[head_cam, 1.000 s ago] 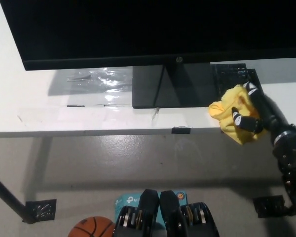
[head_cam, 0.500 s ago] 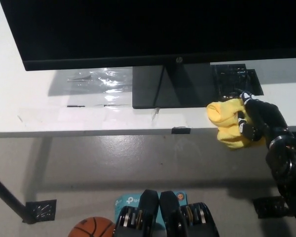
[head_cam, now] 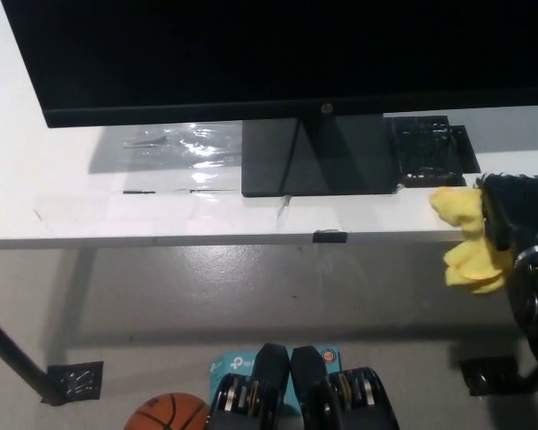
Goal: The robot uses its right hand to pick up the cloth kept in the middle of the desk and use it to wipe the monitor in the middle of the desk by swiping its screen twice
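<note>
Down on the floor, nearest of all, an orange basketball (head_cam: pixel 166 414) lies at the lower left beside a teal box (head_cam: pixel 226 364), and neither has any part in the job. At the right edge of the view, just off the near edge of the desk (head_cam: pixel 90 215), the black right hand (head_cam: pixel 513 213) is closed around the yellow cloth (head_cam: pixel 467 237), which bunches out to the left of the fingers and hangs partly below the desk's front rim, clear of the surface. So the first step, taking the cloth up, looks done. Nothing on the screen itself shows whether either of the two swipes has been made; judging by how things lie, the hand sits low and well to the right, away from the glass, so the wiping either has yet to start or is between strokes. The white left hand is not in view. Farther back, on the white desk, a strip of clear plastic wrap (head_cam: pixel 175 143) lies at the left of the dark monitor base (head_cam: pixel 318 157), and a black mat (head_cam: pixel 430 148) sits at its right. Farthest of all, the monitor (head_cam: pixel 278 54) fills the top of the view, its screen dark and its lower bezel running across the middle of the desk, well apart from the cloth.
</note>
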Tool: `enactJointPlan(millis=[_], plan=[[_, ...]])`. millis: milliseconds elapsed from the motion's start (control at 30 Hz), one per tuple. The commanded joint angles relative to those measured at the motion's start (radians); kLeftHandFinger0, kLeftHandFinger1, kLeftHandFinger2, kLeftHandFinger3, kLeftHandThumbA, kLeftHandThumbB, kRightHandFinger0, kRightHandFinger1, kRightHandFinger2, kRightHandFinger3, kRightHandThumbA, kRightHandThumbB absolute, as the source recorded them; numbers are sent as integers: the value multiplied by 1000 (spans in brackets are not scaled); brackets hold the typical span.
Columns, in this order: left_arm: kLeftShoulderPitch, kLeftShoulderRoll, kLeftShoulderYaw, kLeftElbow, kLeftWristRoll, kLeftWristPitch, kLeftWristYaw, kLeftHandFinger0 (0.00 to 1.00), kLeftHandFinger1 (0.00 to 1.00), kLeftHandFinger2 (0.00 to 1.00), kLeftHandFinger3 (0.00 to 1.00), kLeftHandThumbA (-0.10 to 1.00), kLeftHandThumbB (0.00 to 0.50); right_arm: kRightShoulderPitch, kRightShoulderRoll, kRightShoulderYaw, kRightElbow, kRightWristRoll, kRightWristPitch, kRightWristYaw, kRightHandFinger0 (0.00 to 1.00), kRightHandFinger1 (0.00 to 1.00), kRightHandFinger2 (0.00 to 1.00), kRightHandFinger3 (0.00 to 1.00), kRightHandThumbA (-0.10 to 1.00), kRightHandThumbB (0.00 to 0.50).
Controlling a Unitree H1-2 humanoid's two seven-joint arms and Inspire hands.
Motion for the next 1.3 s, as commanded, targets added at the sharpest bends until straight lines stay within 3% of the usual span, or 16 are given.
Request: enactJointPlan(millis=[0, 100, 133, 200, 233, 433, 467, 567, 600, 633, 667, 700, 933, 1033, 1167, 1267], plan=[[7, 41, 16, -42, 3, -21, -16, 516, 532, 692, 907, 297, 3, 2, 9, -61, 37, 35, -104, -197, 0, 254, 544, 350, -100, 62], [10, 38, 16, -38, 10, -12, -14, 523, 548, 702, 923, 308, 8, 13, 17, -75, 52, 42, -157, -251, 0, 158, 434, 283, -100, 73], [12, 34, 18, -30, 2, -21, -16, 524, 555, 708, 925, 300, 3, 26, 21, -82, 44, 51, -160, -245, 0, 110, 377, 480, -100, 92], [14, 33, 17, -32, 5, -20, -16, 516, 554, 708, 924, 290, 0, 32, 27, -88, 47, 46, -160, -254, 0, 31, 304, 466, -100, 68], [10, 33, 16, -12, 5, -45, -11, 502, 543, 700, 916, 285, 4, 35, 32, -94, 51, 48, -164, -262, 0, 16, 294, 404, -100, 49], [21, 31, 21, -24, -5, -41, -19, 516, 541, 705, 917, 288, 3, 72, 69, -175, 44, 151, -271, -317, 0, 0, 278, 216, -100, 0], [24, 30, 21, -26, -4, -36, -18, 514, 540, 705, 921, 299, 10, 82, 81, -198, 22, 180, -250, -291, 0, 9, 301, 376, -100, 0], [26, 29, 21, -31, 1, -30, -19, 514, 540, 704, 921, 309, 6, 90, 109, -255, -1, 240, -257, -265, 0, 13, 310, 409, -100, 0], [24, 28, 23, -16, 0, -58, -12, 506, 531, 691, 903, 293, 2, 91, 120, -282, -8, 275, -264, -258, 0, 59, 412, 215, -100, 0], [25, 28, 24, -15, 0, -61, -12, 506, 531, 690, 901, 290, 2, 92, 124, -290, -8, 277, -267, -255, 0, 112, 501, 225, -100, 0], [26, 28, 24, -20, 1, -58, -12, 509, 533, 685, 889, 264, 0, 93, 129, -301, -19, 288, -264, -247, 0, 170, 575, 161, -100, 0], [27, 28, 23, -26, 7, -53, -12, 509, 533, 685, 890, 262, 0, 95, 134, -315, -37, 301, -257, -235, 0, 176, 582, 155, -100, 0], [46, 24, 27, -63, 6, 1, -26, 532, 564, 735, 942, 313, 3, 102, 143, -337, -82, 330, -281, -239, 0, 139, 526, 158, -100, 0], [42, 25, 29, -31, 3, -26, -20, 520, 550, 719, 929, 305, 0, 94, 146, -346, -115, 352, -281, -225, 0, 76, 460, 179, -100, 0], [43, 28, 26, -18, 8, -41, -20, 526, 549, 728, 918, 288, 1, 94, 145, -349, -181, 360, -259, -205, 0, 0, 323, 181, -100, 32], [52, 25, 30, -43, 4, -19, -24, 516, 545, 729, 931, 300, 0, 73, 142, -354, -227, 371, -260, -194, 0, 0, 316, 185, -100, 56]])
